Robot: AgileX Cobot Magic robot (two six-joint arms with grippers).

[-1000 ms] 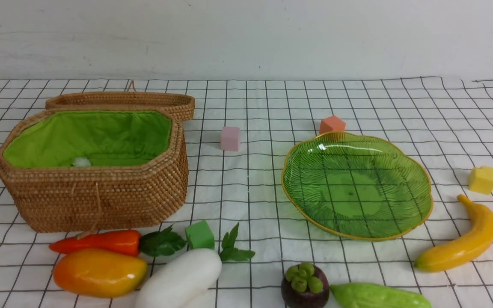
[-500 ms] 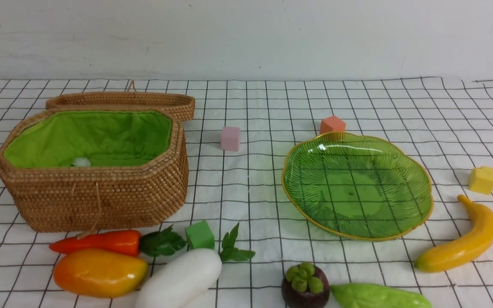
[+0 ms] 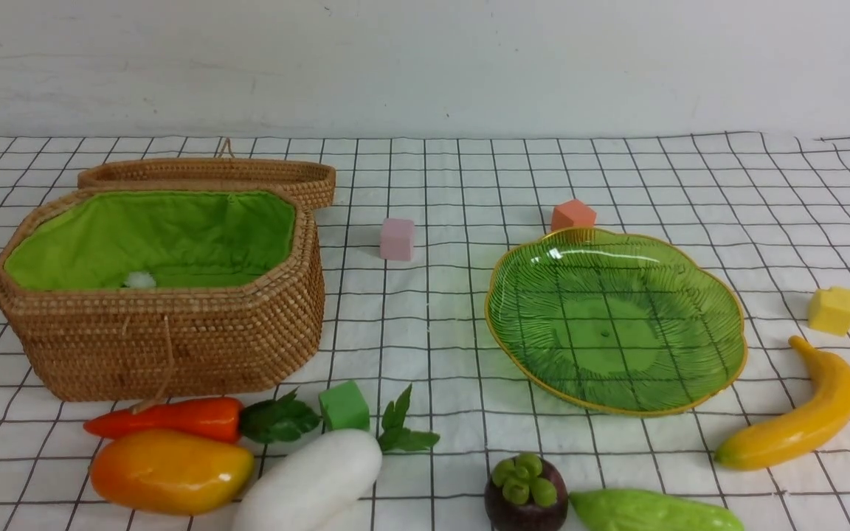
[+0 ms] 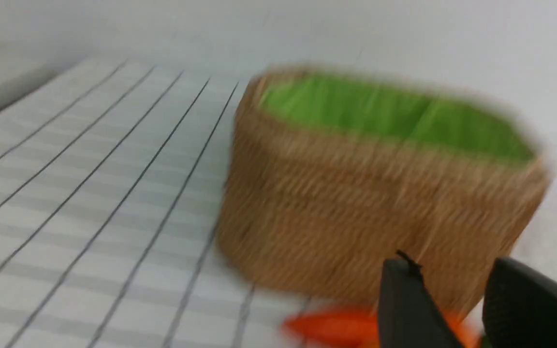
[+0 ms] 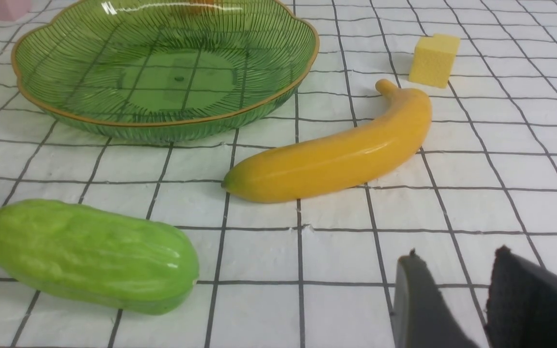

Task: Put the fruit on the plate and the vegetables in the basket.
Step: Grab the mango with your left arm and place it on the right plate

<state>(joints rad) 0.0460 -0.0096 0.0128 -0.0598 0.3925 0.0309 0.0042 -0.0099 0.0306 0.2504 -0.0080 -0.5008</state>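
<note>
Nothing on the table [image 3: 425,332] has moved; your left gripper [image 4: 450,270] and right gripper [image 5: 457,258] hang parted, empty, poised for carrot [image 4: 327,326] and banana [image 5: 336,154].

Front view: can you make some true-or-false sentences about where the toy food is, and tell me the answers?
1. The plate has nothing on it. True.
2. The banana lies in the basket. False: it lies on the cloth, right of the plate.
3. The carrot lies on the cloth just in front of the basket. True.
4. The basket's lid is shut. False: it is folded back, and the green lining shows.
5. The yellow cube sits on the plate. False: it sits on the cloth beyond the banana.
6. The purple fruit sits beside the green gourd. True.
</note>
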